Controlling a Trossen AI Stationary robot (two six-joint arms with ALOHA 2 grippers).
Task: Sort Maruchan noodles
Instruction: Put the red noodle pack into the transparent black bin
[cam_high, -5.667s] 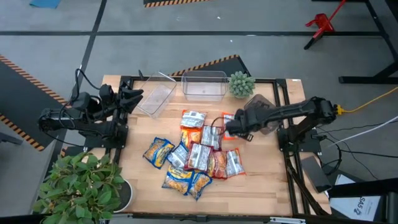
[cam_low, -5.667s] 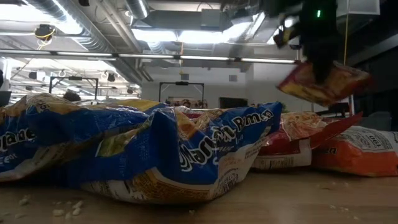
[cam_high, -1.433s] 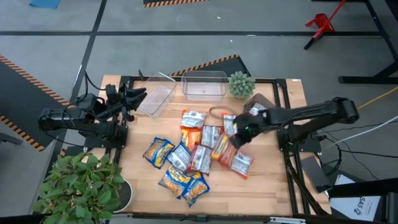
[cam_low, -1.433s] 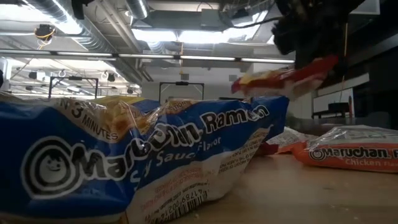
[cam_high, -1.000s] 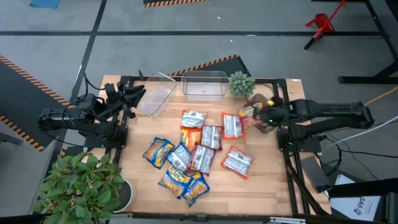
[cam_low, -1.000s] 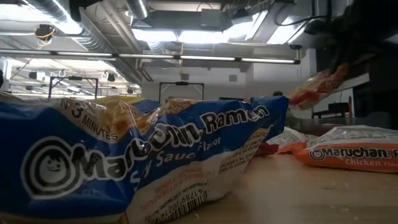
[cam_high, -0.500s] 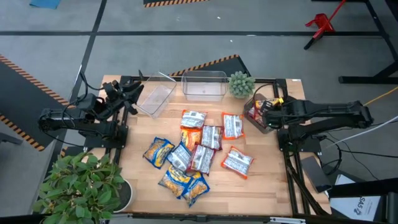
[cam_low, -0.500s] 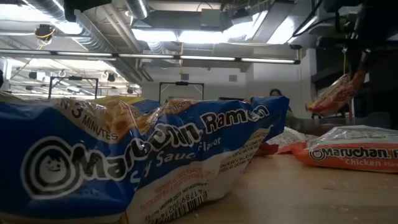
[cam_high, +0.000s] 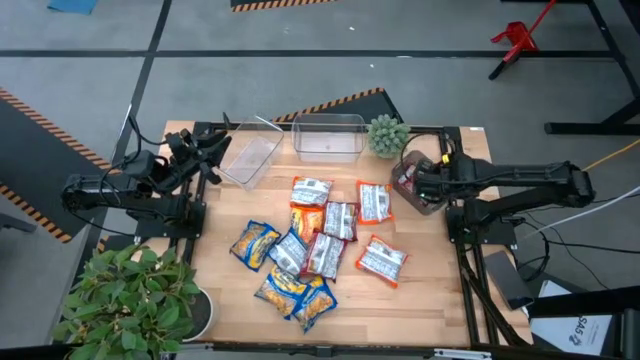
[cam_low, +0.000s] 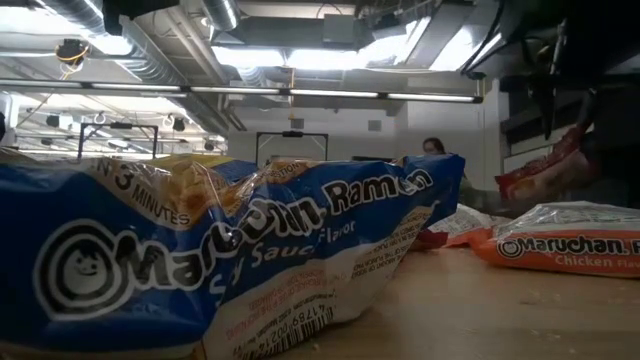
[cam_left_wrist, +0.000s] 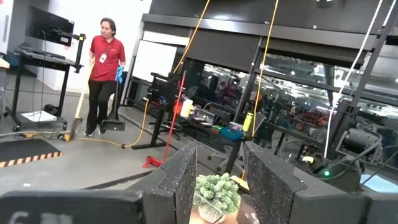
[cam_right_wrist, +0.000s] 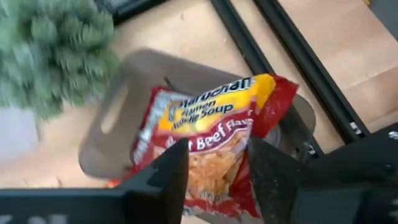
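2 arms: left arm waits at the table's left edge, left gripper (cam_high: 212, 150) raised near the tilted clear bin, fingers (cam_left_wrist: 180, 180) parted with nothing between them; right arm reaches in from the right edge.
Table (cam_high: 420, 300): wooden top in a black frame, packets spread over its middle.
Loose pile (cam_high: 300, 255): roughly 10 Maruchan packets lying flat and overlapping; yellow-and-blue ones at the near-left, red-and-silver ones in the centre, orange ones toward the right.
Front packet (cam_low: 230, 260): blue soy sauce flavor, fills most of the low view.
Orange packet (cam_low: 570, 250): chicken flavor, flat on the table, apart from the pile's right side.
Clear bins: 1 tilted bin (cam_high: 248, 160) at back left, 1 upright bin (cam_high: 327, 137) at back centre.
Dark bin (cam_right_wrist: 118, 124): at the right back, just beside the small green plant (cam_high: 388, 133).
Right gripper (cam_right_wrist: 214, 171): over the dark bin, fingers opening to let go of the beef packet.
Beef packet (cam_right_wrist: 211, 130): red and yellow, at the dark bin's opening, crumpled; whether it touches the bin, cannot tell.
Person (cam_left_wrist: 102, 74): red top, walking in the room beyond.
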